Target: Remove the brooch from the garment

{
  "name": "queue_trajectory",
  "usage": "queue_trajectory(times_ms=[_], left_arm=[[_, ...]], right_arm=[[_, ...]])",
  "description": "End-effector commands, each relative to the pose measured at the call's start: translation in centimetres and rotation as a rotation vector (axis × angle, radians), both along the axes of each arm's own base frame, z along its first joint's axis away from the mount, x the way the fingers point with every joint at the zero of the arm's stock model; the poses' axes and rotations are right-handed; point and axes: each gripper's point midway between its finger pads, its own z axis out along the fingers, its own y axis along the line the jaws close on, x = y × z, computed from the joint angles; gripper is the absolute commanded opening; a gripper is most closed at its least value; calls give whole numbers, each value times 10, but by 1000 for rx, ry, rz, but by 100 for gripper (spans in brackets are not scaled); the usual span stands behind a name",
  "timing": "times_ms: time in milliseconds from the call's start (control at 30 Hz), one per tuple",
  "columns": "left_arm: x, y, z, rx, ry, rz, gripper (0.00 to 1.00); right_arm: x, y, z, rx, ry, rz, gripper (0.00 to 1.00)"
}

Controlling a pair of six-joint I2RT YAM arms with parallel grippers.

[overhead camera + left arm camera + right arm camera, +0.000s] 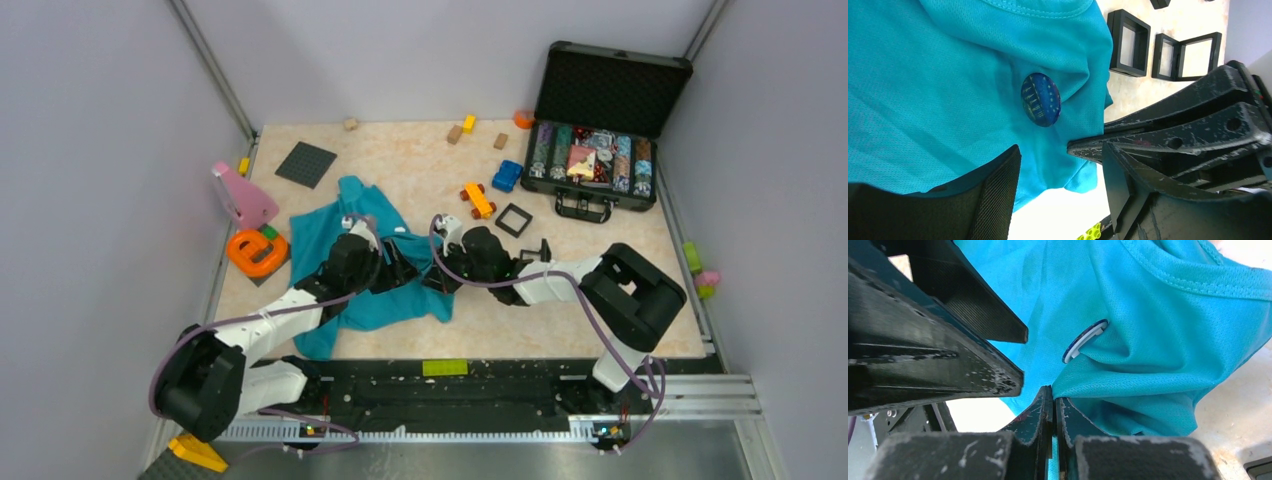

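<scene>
The garment (322, 232), a teal-blue cloth, lies crumpled at the table's middle left, under both grippers. The brooch (1041, 99), a small blue oval, is pinned on the garment (923, 75) just ahead of my left gripper (1060, 180). That gripper is open, its fingers standing either side of a hanging cloth edge. My right gripper (1054, 405) is shut on a fold of the garment (1158, 315), just below the brooch (1084, 341), which shows edge-on with a white rim. In the top view the left gripper (405, 268) and right gripper (438, 278) meet tip to tip, with the brooch a small pale spot just behind them.
Black square frames (513, 219) (1129, 42) lie right of the cloth, beside an orange toy car (478, 200) and a blue toy car (507, 176). An open black case (600, 130) stands at back right. A dark grey plate (306, 164) and an orange piece (257, 252) are on the left.
</scene>
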Motion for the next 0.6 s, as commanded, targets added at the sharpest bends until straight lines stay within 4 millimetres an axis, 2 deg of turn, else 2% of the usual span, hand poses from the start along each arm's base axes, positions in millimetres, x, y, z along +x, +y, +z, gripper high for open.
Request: queue_trajectory(times_ms=[0,267,467,567], left_arm=[[9,-11,11,-50,-19,-17,64],[20,-12,-5,-9,27,6,60],[29,-16,5,-18,-10,11,55],[32,-6,20,-43,-76,69,52]], right_arm=[[-4,13,28,79,-81,49,0],[-8,15,30,96,-87,75,0],[-11,15,27,88,-84,89,0],[-10,14,25,77,-86,85,0]])
